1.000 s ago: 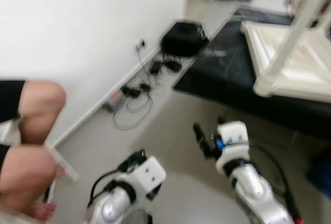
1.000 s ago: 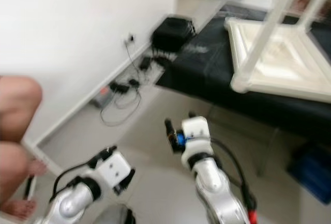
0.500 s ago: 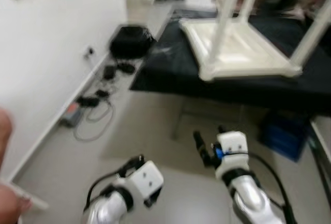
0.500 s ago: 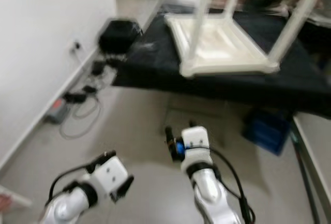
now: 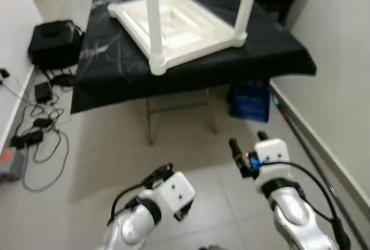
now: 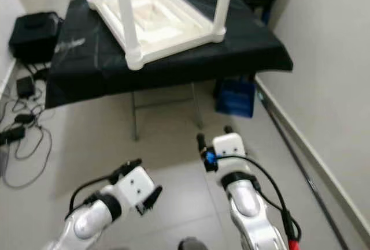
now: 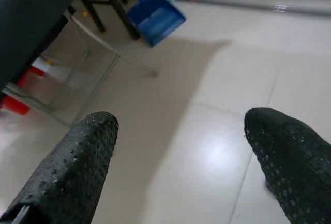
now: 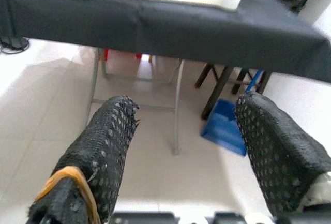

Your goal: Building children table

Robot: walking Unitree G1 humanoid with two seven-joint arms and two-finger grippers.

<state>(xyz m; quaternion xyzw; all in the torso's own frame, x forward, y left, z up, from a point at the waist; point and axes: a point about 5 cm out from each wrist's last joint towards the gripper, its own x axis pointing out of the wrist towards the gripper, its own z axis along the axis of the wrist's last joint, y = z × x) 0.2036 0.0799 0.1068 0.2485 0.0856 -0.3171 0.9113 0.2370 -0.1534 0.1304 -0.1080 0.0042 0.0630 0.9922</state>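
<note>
White children's table (image 5: 173, 28) upturned on black-draped table (image 5: 277, 59)

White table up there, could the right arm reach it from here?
Probably not yet. The white table lies upside down on the black-covered table, well ahead of the open right gripper, with bare floor between.

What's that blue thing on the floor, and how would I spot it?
Find the table draped in black cloth with the upturned white children's table on top. Under its right end, near the wall, sits a blue dustpan, the only bright blue item there.
</note>
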